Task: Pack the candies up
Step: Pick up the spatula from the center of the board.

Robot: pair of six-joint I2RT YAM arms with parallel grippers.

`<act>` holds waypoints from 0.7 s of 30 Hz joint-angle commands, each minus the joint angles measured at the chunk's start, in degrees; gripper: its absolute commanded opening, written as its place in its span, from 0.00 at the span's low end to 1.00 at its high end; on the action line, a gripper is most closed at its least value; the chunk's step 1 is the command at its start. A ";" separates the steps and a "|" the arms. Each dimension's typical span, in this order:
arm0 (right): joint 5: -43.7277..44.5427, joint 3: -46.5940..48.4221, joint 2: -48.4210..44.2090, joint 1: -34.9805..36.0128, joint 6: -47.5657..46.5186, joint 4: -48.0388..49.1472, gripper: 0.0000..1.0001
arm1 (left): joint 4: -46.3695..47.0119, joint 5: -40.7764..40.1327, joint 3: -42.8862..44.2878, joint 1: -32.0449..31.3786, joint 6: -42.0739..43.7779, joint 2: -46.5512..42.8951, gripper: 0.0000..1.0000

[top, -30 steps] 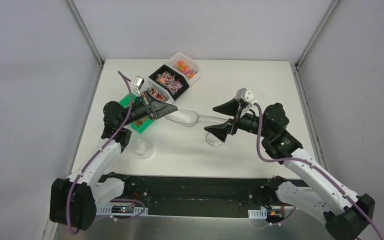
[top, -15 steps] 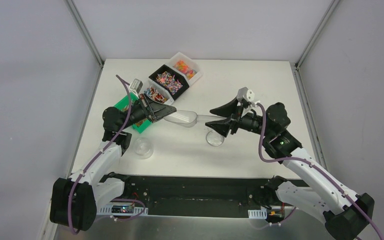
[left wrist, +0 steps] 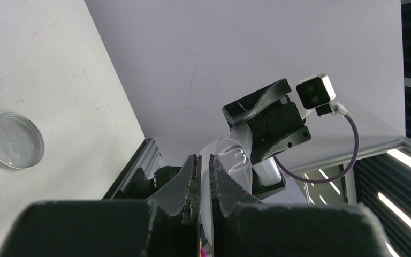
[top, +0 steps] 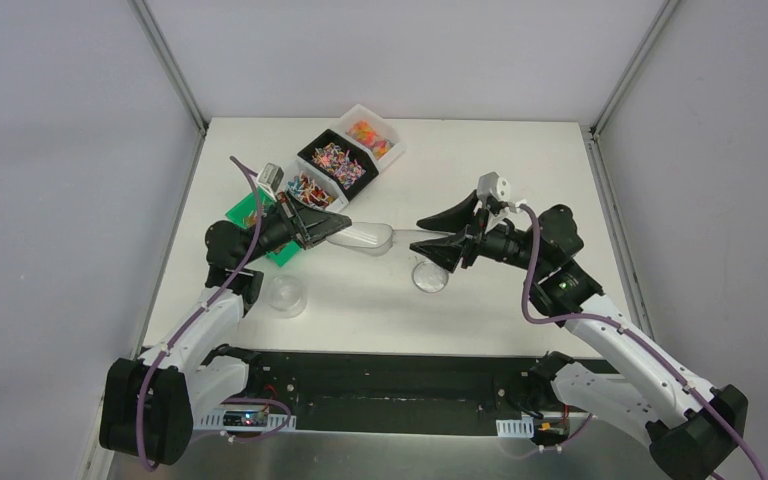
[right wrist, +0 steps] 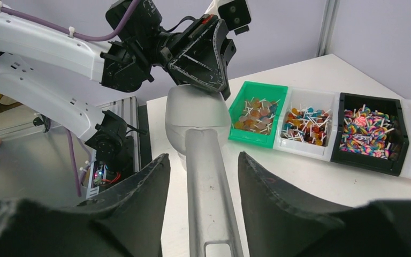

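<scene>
The candies (right wrist: pixel 367 131) lie sorted in a row of small bins (right wrist: pixel 372 162) at the far left of the table (green, white, black, white), and none shows outside them. Nearest to that row is the left gripper (top: pixel 332 226), which hangs just in front of the green bin and the first white one. Its jaws are pinched tight on the thin rim of a cloudy plastic scoop (top: pixel 365 236).

The scoop's long axis runs across the table. Its bowl is at the left gripper and its handle points away from the bins, toward the right gripper (top: pixel 420 240). That gripper is spread wide, one finger on either side of the handle, and as far as its wrist view shows it touches neither side.

So the candies sit beyond the bowl end of the scoop, on the left arm's side and well apart from the right arm. This looks like a handover. The right jaws would need to close squarely on the handle before the left lets go, and the bowl would then swing back toward the bins, mouth first.
</scene>
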 commanded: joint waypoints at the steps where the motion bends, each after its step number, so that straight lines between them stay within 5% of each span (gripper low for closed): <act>1: -1.96 1.40 1.14 -0.11 1.70 3.93 0.54 | 7.60 -0.95 -1.36 0.21 -3.15 -1.40 0.00; 12: -2.59 1.53 1.86 -0.11 3.01 4.15 0.61 | 9.97 -1.26 -1.73 0.26 -5.11 -0.79 0.00; 15: -2.28 1.70 1.35 -0.20 2.14 2.21 0.77 | 9.98 -1.17 -1.77 0.25 -5.16 -0.62 0.00; 21: -3.50 2.06 0.41 -0.61 2.14 2.24 0.67 | 9.87 -0.89 -1.74 0.26 -5.14 -0.82 0.00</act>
